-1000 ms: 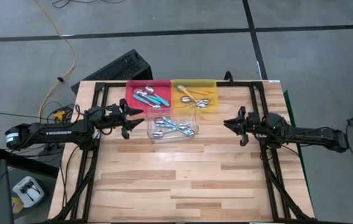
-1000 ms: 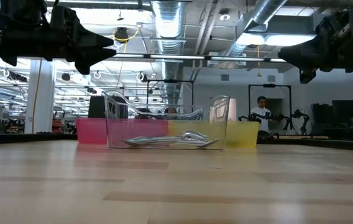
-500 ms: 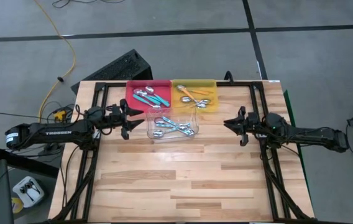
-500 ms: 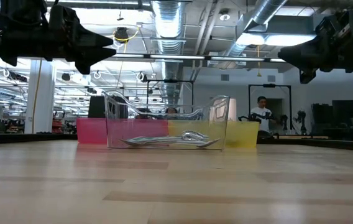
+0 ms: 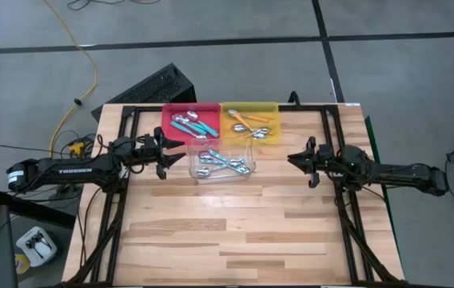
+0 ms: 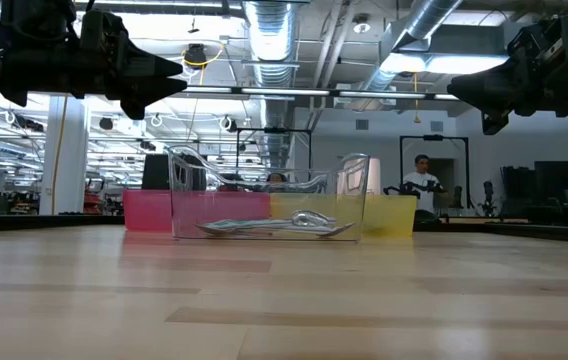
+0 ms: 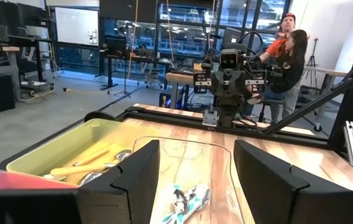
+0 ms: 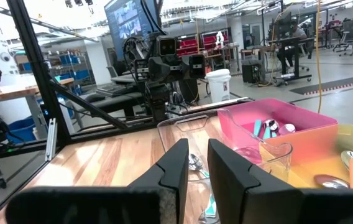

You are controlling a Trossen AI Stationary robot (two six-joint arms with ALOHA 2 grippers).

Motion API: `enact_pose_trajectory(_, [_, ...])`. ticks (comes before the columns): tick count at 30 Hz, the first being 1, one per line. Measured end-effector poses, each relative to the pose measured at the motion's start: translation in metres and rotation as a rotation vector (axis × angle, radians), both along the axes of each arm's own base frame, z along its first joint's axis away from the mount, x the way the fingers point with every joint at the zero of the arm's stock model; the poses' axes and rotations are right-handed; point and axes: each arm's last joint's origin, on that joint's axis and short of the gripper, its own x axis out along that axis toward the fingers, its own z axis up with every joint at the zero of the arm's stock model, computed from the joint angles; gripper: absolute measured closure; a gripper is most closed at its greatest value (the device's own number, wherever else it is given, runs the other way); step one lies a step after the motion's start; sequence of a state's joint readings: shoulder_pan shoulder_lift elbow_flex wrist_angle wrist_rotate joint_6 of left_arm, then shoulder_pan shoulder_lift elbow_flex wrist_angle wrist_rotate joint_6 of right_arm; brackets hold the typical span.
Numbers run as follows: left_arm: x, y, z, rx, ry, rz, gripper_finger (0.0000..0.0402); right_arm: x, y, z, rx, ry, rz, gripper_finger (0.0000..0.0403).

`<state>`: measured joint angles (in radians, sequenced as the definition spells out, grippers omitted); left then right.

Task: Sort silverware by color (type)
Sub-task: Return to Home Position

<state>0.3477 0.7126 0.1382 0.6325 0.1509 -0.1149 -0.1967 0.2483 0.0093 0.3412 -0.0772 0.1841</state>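
Note:
The spoons lie sorted in three trays at the table's far middle. Teal-handled spoons [image 5: 197,125] are in the red tray [image 5: 171,112]. Orange-handled spoons [image 5: 247,120] are in the yellow tray [image 5: 272,110]. Pale blue ones [image 5: 224,162] lie in the clear tray [image 5: 195,170], which stands nearer than the other two. My left gripper [image 5: 173,150] hovers left of the clear tray, half open. My right gripper [image 5: 293,158] hovers right of it, its fingers a narrow gap apart [image 8: 198,171]. Both are empty and point at the trays.
Black frame rails [image 5: 335,136] run along the table's left, right and far sides. The wooden top [image 5: 235,232] stretches bare toward the near edge. Beyond the table, people [image 7: 288,56] stand in the room, and a person [image 6: 422,185] shows far behind the trays.

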Motion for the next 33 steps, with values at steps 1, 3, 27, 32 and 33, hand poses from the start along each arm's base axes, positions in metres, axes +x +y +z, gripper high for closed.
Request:
enact_pose_trajectory(1, [0.0, 0.0, 0.0, 0.0, 0.0, 0.0, 0.021, 0.0, 0.0, 0.0, 0.0, 0.0, 0.0, 0.0316])
enact_pose_trajectory(3, [0.0, 0.0, -0.0004, -0.001, 0.004, 0.0, 0.021, 0.0, 0.0, -0.0003, 0.0, 0.002, 0.0, 0.0316])
enact_pose_trajectory(27, [0.0002, 0.0, -0.0057, -0.015, 0.057, 0.001, 0.021, 0.0003, -0.0001, -0.0031, 0.0, 0.03, 0.0, 0.0316])
enact_pose_trajectory(32, [0.0001, 0.0, -0.0098, -0.018, 0.099, 0.001, 0.021, 0.0004, -0.0001, -0.0049, -0.023, 0.05, -0.003, 0.0316])
enact_pose_trajectory(33, [0.0001, 0.0, -0.0098, -0.012, 0.1, 0.001, 0.021, 0.0004, -0.0001, -0.005, -0.025, 0.052, -0.003, 0.0316])
